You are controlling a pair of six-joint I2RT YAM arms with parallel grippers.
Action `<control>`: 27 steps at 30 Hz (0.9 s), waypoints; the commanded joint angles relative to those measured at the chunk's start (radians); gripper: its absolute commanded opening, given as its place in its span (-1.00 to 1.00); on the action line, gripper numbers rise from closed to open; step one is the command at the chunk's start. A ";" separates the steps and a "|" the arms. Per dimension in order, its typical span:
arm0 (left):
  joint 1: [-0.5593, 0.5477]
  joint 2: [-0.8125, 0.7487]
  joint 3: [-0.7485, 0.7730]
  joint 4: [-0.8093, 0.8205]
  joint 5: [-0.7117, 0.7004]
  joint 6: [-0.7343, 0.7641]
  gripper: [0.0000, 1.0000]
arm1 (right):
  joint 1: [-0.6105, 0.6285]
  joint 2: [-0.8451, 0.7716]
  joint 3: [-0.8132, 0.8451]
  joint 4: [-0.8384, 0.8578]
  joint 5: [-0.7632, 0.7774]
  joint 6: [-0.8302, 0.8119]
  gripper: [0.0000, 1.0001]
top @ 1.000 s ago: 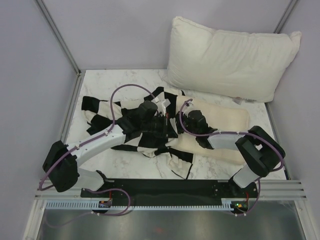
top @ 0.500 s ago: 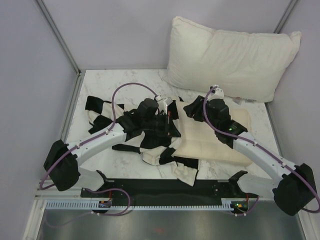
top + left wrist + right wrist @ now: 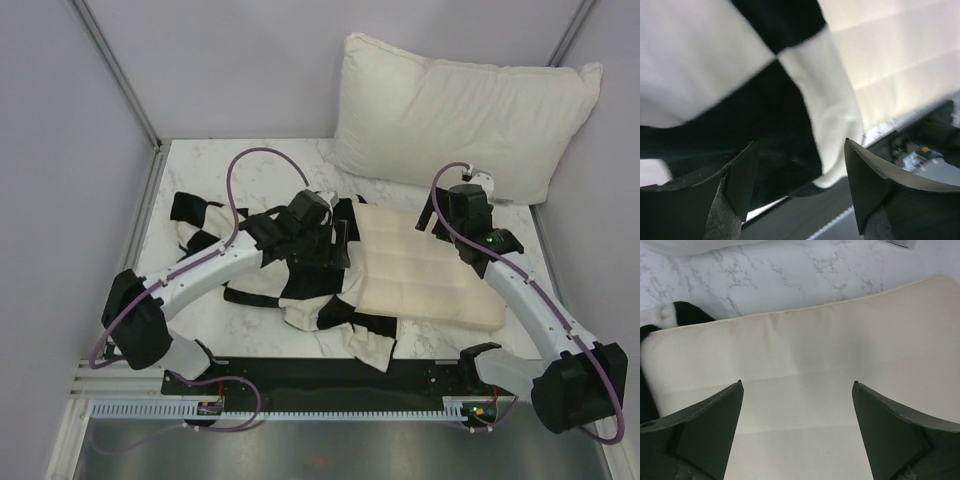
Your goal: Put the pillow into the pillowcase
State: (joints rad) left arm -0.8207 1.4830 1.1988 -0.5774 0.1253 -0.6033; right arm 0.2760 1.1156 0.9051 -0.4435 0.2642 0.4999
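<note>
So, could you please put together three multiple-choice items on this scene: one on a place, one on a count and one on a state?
1. Where does the big white pillow lie?
A. At the back of the table, behind the checkered pillowcase, on its right-arm side
B. Fully inside the pillowcase
C. Hanging from the left arm

2. How many pillows are in view?
A. One
B. Two
C. Three

3. How do the right arm's fingers stand?
A. Shut on the pillow
B. Open above the pillowcase, holding nothing
C. Shut on the pillowcase

Key:
1 A: the overhead view shows all of it bare at the back, outside the case.
2 A: there is only the big white pillow at the back.
3 B: the right wrist view shows a wide gap with the cream cloth of the pillowcase below.
</note>
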 commanded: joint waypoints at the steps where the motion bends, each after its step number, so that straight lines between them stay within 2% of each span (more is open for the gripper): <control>1: 0.006 -0.015 0.152 -0.218 -0.327 0.095 0.64 | -0.041 0.021 0.023 -0.040 0.094 0.000 0.96; 4: 0.023 0.020 0.258 -0.277 -0.406 0.120 0.68 | -0.145 0.024 0.017 -0.057 0.098 0.051 0.96; 10: 0.026 0.201 0.476 -0.288 -0.395 0.151 0.68 | -0.346 0.004 -0.034 -0.018 0.073 0.072 0.96; 13: 0.026 0.322 0.594 -0.299 -0.434 0.157 0.70 | -0.373 0.041 -0.077 0.057 -0.011 0.086 0.96; 20: 0.032 0.523 0.752 -0.320 -0.529 0.172 0.69 | -0.374 0.220 -0.093 0.135 -0.006 0.108 0.96; 23: 0.055 0.569 0.766 -0.320 -0.532 0.174 0.50 | -0.374 0.227 -0.161 0.190 -0.052 0.127 0.96; 25: 0.074 0.601 0.772 -0.317 -0.512 0.180 0.07 | -0.367 0.210 -0.248 0.250 -0.164 0.141 0.48; 26: 0.078 0.609 0.774 -0.317 -0.503 0.184 -0.12 | -0.359 0.199 -0.271 0.291 -0.184 0.141 0.15; 27: 0.087 0.614 0.780 -0.315 -0.495 0.194 -0.40 | -0.313 0.170 -0.290 0.299 -0.189 0.138 -0.57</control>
State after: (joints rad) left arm -0.7620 2.0777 1.9232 -0.8856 -0.3504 -0.4480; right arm -0.0906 1.3106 0.6991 -0.2024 0.2131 0.6060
